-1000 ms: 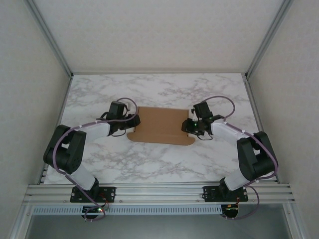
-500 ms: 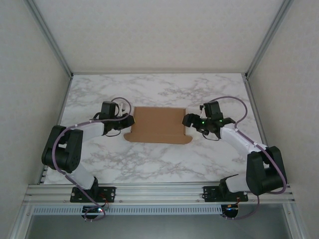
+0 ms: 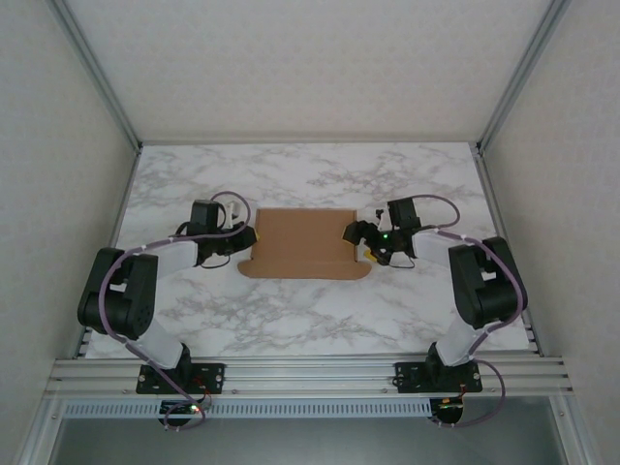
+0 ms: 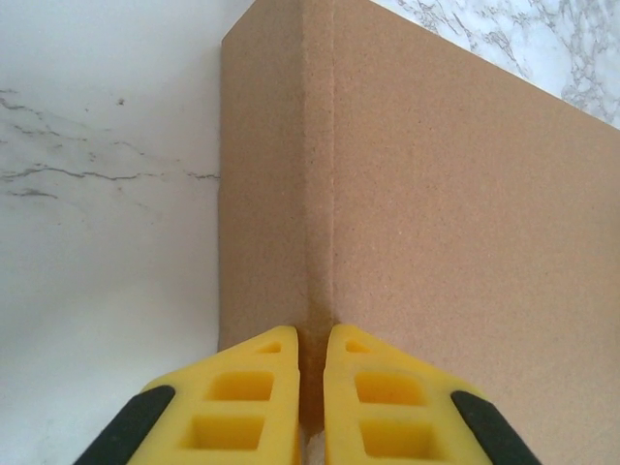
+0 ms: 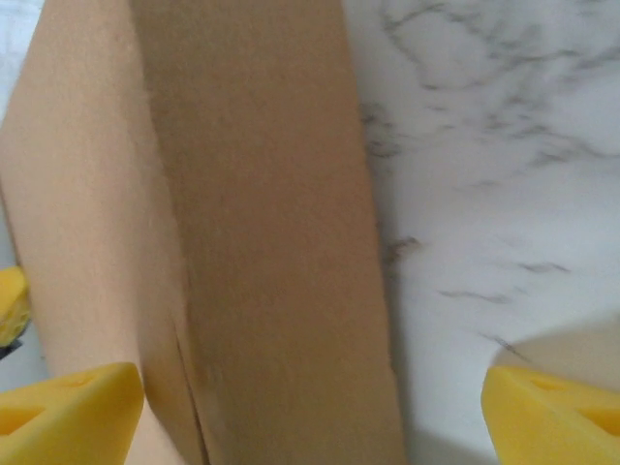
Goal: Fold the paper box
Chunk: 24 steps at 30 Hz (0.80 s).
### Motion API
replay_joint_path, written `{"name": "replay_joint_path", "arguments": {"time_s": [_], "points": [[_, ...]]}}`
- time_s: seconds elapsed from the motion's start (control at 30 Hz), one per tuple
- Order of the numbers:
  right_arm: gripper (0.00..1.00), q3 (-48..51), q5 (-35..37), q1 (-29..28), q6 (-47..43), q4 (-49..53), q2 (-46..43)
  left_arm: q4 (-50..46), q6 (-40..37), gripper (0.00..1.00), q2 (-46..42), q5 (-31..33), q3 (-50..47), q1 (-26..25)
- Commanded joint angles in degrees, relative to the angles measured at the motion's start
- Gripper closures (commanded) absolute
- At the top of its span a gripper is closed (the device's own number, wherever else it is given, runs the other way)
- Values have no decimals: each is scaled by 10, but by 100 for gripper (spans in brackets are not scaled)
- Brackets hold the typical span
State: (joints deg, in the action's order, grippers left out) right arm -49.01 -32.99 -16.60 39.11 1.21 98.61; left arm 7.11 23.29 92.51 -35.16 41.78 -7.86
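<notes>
Both arms have shifted over the last second. The left gripper point(image 3: 248, 238) has slid a little toward the left of the top view and pinched down. The right gripper point(image 3: 356, 235) has gone from partly closed to wide, and its elbow has swung in at the lower right. Between them the paper box point(image 3: 305, 242) has crept slightly leftward on the marble table point(image 3: 291, 320). It lies in the middle of the top view, a brown rectangle with a rounded lip along its lower edge.

On my left wrist feed the left gripper point(image 4: 312, 387) sits at bottom centre. Its yellow fingers point(image 4: 247, 402) are drawn narrow, with a thin strip of cardboard caught between them. The paper box point(image 4: 436, 213) takes up the centre and right of that frame, and a crease runs straight up from the pinch to the top edge. The table point(image 4: 97, 242) shows on the left.

On my right wrist feed the right gripper point(image 5: 310, 426) is spread wide, with one yellow fingertip point(image 5: 68, 407) at lower left and the other at lower right. The paper box point(image 5: 262, 223) takes the left and centre of the frame, and its cardboard runs down between the open jaws. That picture is blurred, so I cannot tell whether the lower-left finger touches the cardboard. The table point(image 5: 484, 145) shows on the right.
</notes>
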Motion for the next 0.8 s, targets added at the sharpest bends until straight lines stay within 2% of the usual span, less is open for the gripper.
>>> {"name": "replay_joint_path", "arguments": {"time_s": [0.0, 0.27, 0.33, 0.43, 0.53, 0.67, 0.77], "points": [[10, -26, -100, 1, 15, -69, 37, -92, -19, 99, 16, 57, -35, 14], [9, -47, -78, 7, -20, -9, 35, -88, -18, 100, 26, 67, -42, 31], [9, -54, -93, 7, -20, -8, 42, -88, -19, 100, 28, 68, -41, 34], [11, -67, -155, 1, -9, -22, 64, -89, -22, 100, 30, 69, -38, 33], [17, -79, -204, -18, -6, -21, 79, -90, -22, 100, 34, 70, -33, 33], [32, -58, -184, -31, 25, -49, 55, -81, -11, 99, 25, 63, -31, 31], [41, -55, -146, -30, 23, -22, 33, -72, 13, 86, -4, 70, -32, 31]]}}
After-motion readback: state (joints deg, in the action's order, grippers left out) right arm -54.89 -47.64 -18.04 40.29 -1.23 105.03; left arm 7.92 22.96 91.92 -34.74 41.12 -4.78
